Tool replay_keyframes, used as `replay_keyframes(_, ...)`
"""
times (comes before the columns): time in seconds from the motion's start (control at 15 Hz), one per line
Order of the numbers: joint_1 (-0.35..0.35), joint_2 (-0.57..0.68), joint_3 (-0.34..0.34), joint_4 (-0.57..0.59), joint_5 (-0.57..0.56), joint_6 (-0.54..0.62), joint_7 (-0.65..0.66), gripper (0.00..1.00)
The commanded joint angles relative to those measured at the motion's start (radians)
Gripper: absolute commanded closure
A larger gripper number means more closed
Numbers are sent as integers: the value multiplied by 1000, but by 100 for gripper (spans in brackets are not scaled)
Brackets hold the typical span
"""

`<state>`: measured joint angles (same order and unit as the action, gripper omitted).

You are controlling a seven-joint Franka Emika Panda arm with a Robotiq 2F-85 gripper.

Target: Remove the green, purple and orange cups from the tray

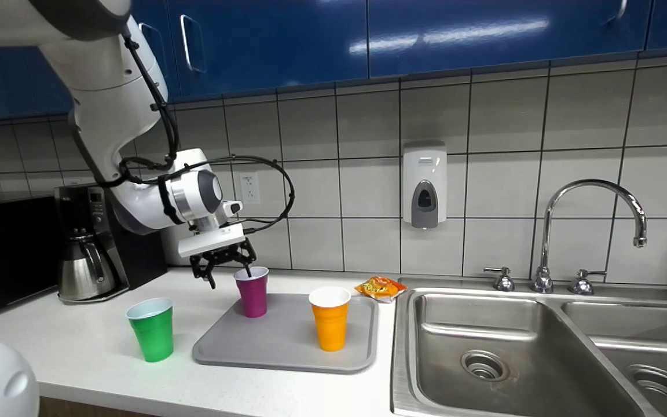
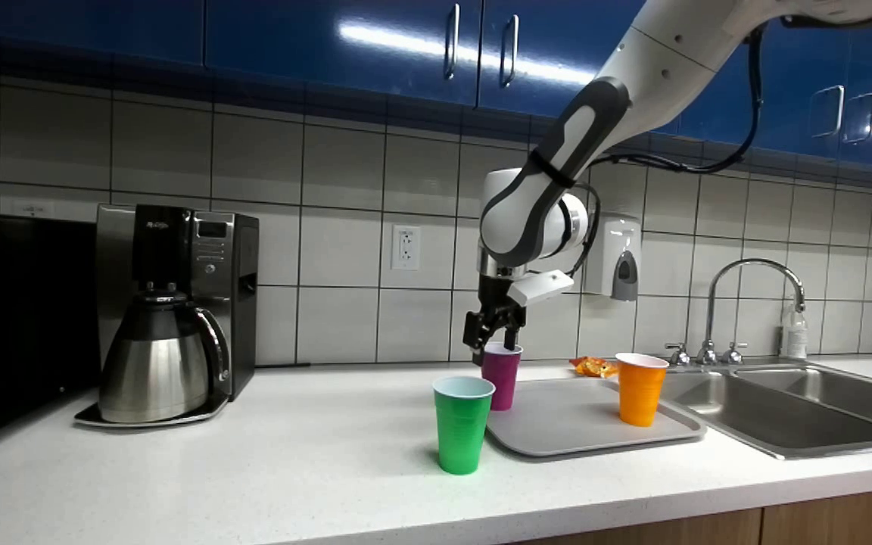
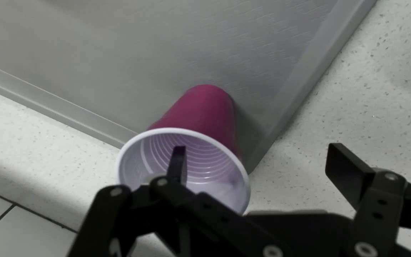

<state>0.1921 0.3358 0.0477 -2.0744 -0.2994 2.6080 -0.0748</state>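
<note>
My gripper (image 1: 231, 280) is released, its fingers (image 3: 178, 166) spread wide: one tip shows within the mouth of the purple cup (image 1: 253, 298) in all three views, the other hangs outside it, over the counter (image 1: 90, 347) in my wrist view. The purple cup stands on the tray (image 1: 278, 347), close to a corner. The orange cup (image 1: 331, 324) is on the tray too, nearer the sink (image 1: 405, 359). The green cup (image 1: 154, 335) stands on the counter, off the tray. A packet (image 1: 380, 287) lies near the sink.
</note>
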Motion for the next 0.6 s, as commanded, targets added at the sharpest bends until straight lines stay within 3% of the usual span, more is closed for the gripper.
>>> replay_keyframes(0.0, 7, 45, -11, 53, -27, -7, 37, 0)
replay_keyframes(0.2, 9, 62, -13, 66, -22, -5, 36, 0)
replay_keyframes(0.27, 5, 66, -13, 65, -19, 0, 31, 25)
replay_keyframes(0.33, 4, 69, -13, 67, -18, 1, 31, 26)
replay_keyframes(0.53, 4, 72, -16, 67, -19, 2, 29, 51)
